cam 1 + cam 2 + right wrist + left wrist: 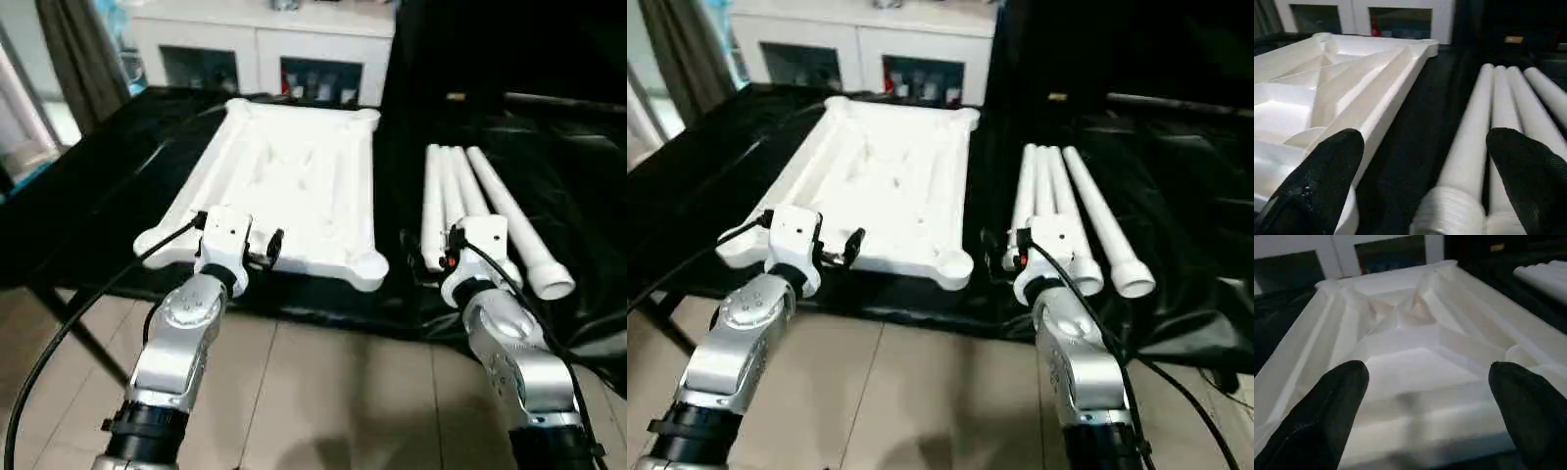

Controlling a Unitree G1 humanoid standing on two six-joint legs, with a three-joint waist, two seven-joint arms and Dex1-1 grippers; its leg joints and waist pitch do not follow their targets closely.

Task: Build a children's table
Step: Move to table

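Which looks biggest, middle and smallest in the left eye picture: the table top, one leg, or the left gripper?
1. table top
2. one leg
3. left gripper, though it is nearer the camera, so it looks bigger than it is

Indoor room, home-like or a staged test space. Tiled floor (323,392) in pale beige. Low tabletop (88,206) draped in glossy black sheeting. White cabinet (265,44) with 2 glass-front compartments against the far wall. Grey curtain (83,59) at the far left.
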